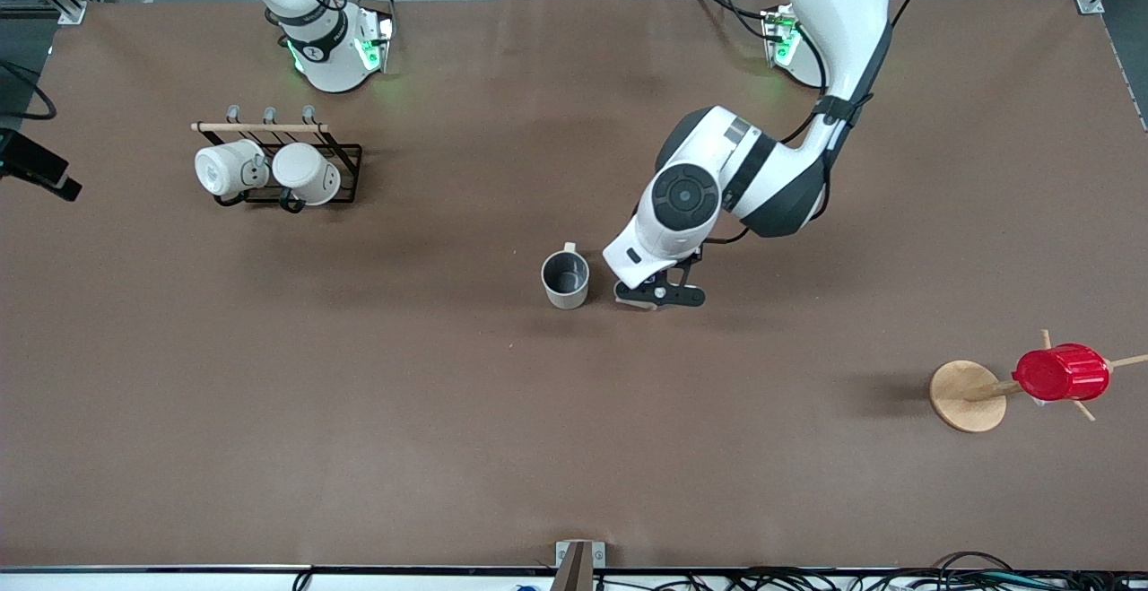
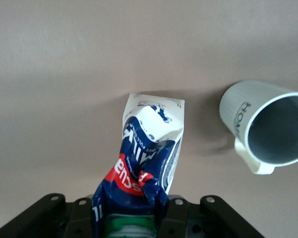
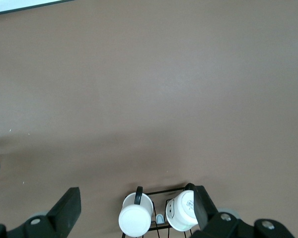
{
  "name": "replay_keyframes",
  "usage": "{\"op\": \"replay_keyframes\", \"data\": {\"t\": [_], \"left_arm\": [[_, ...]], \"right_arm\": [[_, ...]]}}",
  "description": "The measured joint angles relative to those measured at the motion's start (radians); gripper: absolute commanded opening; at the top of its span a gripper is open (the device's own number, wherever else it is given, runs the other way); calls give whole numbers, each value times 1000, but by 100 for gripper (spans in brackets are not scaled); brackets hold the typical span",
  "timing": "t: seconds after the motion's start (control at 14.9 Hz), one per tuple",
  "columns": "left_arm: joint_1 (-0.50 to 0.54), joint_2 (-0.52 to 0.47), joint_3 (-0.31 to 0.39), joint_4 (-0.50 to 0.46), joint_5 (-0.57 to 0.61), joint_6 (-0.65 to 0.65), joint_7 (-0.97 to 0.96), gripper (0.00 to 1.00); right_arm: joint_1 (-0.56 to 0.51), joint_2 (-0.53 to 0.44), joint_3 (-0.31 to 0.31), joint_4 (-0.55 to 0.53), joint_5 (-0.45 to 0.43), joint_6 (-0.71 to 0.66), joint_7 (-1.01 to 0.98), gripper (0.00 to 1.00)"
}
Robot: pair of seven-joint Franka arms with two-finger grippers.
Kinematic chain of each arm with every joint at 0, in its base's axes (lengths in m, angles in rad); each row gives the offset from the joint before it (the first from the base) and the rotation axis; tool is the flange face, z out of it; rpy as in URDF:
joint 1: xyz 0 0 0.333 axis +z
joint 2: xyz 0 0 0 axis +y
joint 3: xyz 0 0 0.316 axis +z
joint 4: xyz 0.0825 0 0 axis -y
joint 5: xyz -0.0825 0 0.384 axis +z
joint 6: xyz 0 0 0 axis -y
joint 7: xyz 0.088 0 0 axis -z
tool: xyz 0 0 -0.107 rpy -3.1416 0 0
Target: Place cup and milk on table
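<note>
We see the left gripper (image 1: 659,293) low over the table (image 1: 448,447) near its middle, fingers pinching the milk (image 2: 146,158) by its gabled top. In the left wrist view the carton hangs straight down from the gripper, its long axis upright and its base toward the table; whether the base touches we cannot tell. The cup (image 1: 565,280) stands upright just beside the milk, toward the right arm's end, apart from it, mouth up and handle turned away from the front camera.

The coming move, we judge, turns on this 1 relation: the carton must settle vertically and be let go without drifting toward the cup. Open table lies on every other side of the carton.

The right gripper (image 3: 134,210) waits with its fingers spread, up over the table near its own base, above the rack (image 1: 296,174) holding 2 white mugs (image 1: 269,169). The stand (image 1: 969,394) with the red cup (image 1: 1061,372) sits well apart at the left arm's end, nearer the front camera.
</note>
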Motion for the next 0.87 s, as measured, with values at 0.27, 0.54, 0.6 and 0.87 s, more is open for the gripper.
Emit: {"op": "replay_keyframes", "data": {"t": [0.27, 0.54, 0.6, 0.87], "left_arm": [[-2, 38, 1, 45, -23, -36, -14, 9], [-15, 76, 0, 109, -29, -37, -80, 9], [-22, 86, 0, 121, -30, -38, -87, 9], [-40, 102, 0, 136, -30, -59, -99, 16]], "right_arm": [[1, 4, 1, 0, 1, -1, -4, 100], [1, 5, 2, 1, 1, -6, -62, 100], [2, 5, 3, 2, 1, -14, -66, 100], [4, 5, 5, 6, 1, -28, -71, 100]]}}
